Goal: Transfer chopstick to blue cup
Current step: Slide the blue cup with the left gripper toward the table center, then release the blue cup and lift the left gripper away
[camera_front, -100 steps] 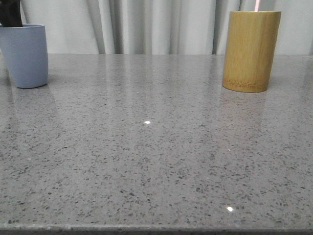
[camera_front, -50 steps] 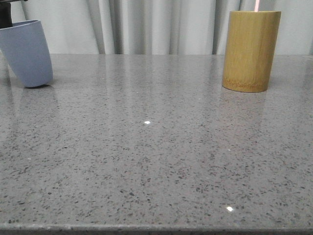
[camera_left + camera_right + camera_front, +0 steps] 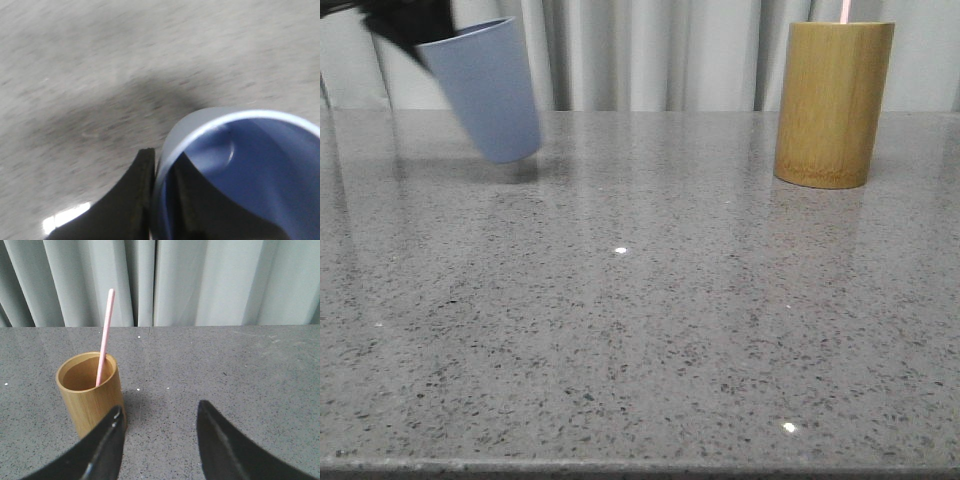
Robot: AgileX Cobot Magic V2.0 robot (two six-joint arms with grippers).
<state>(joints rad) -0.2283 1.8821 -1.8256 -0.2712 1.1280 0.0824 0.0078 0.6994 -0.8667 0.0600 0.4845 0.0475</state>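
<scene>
So the left gripper [image 3: 161, 200] has the blue cup [image 3: 485, 88] pinched by its rim, 1 finger inside the wall and 1 outside, and the cup hangs tilted, its base just off the table [image 3: 640, 330] or barely grazing it, hard to call. I'd guess the step in hand is bringing the cup over toward the bamboo holder [image 3: 833, 104]. A rim pinch like that lets a cup swing, so I'd level it and move slowly, then set the base down flat before letting go.

The right gripper [image 3: 159, 432] is spread wide with nothing in it, and the holder sits just ahead of its left finger. I can only make out 1 chopstick [image 3: 104, 337], leaning inside the holder and poking well above its rim.

Room-wise there's loads: bare table all the way between cup and holder, well apart. The near table edge is far from both. Only real worry is knocking the holder when the cup arrives, so park it just beside, not touching.
</scene>
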